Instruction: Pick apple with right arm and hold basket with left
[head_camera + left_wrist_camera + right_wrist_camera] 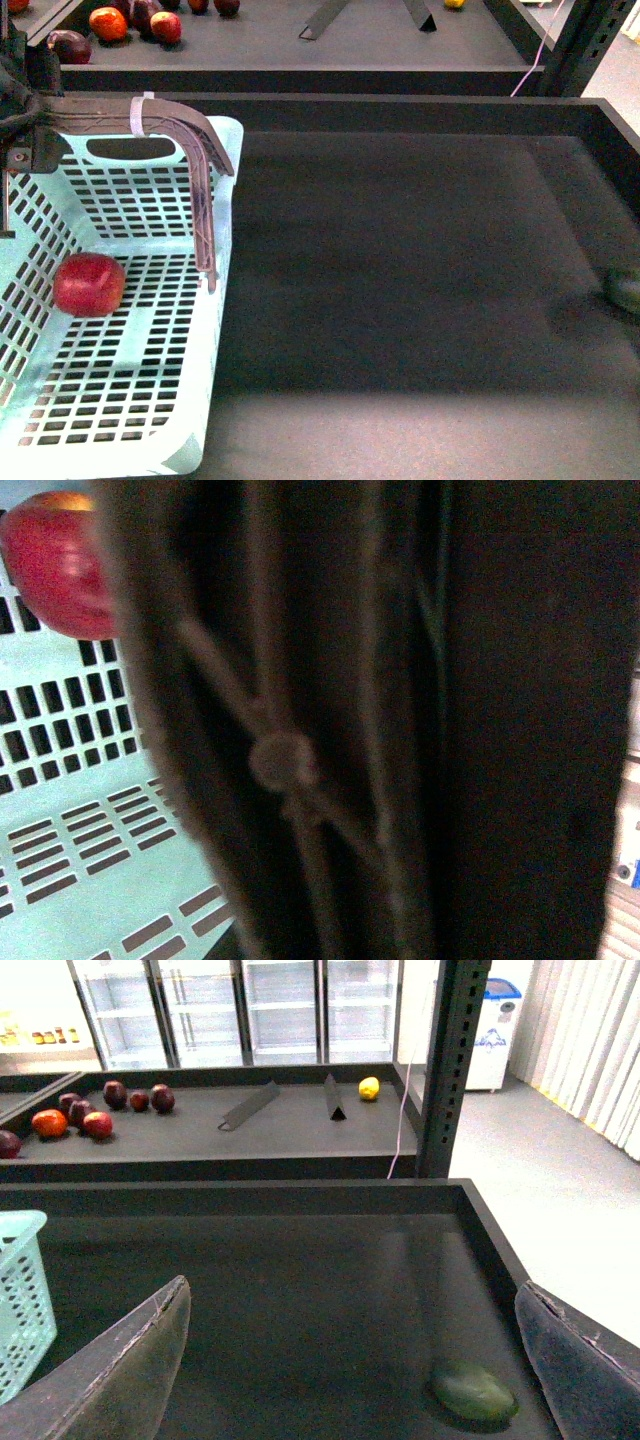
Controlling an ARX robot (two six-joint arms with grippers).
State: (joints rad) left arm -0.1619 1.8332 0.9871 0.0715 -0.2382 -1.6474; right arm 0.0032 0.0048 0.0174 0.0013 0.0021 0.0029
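The light blue basket [120, 400] stands at the left of the dark tray. The red apple [89, 284] lies on its slotted floor near the left wall. It also shows in the left wrist view [55, 565] above the basket floor [70, 810]. The brown ribbed handle [190, 130] with a white zip tie [138, 115] arches over the basket. My left gripper [25, 120] is shut on the handle [290, 760] at the basket's far left. My right gripper [350, 1360] is open and empty, over the tray's right side, with a corner of the basket [20, 1300] far off to one side.
A green oval fruit [475, 1395] lies on the tray under my right gripper, blurred at the front view's right edge [625, 290]. On the far shelf lie several dark red and orange fruits [110, 22], a small yellow fruit [369, 1088] and metal brackets [250, 1108]. A black post [450, 1070] stands at the far right.
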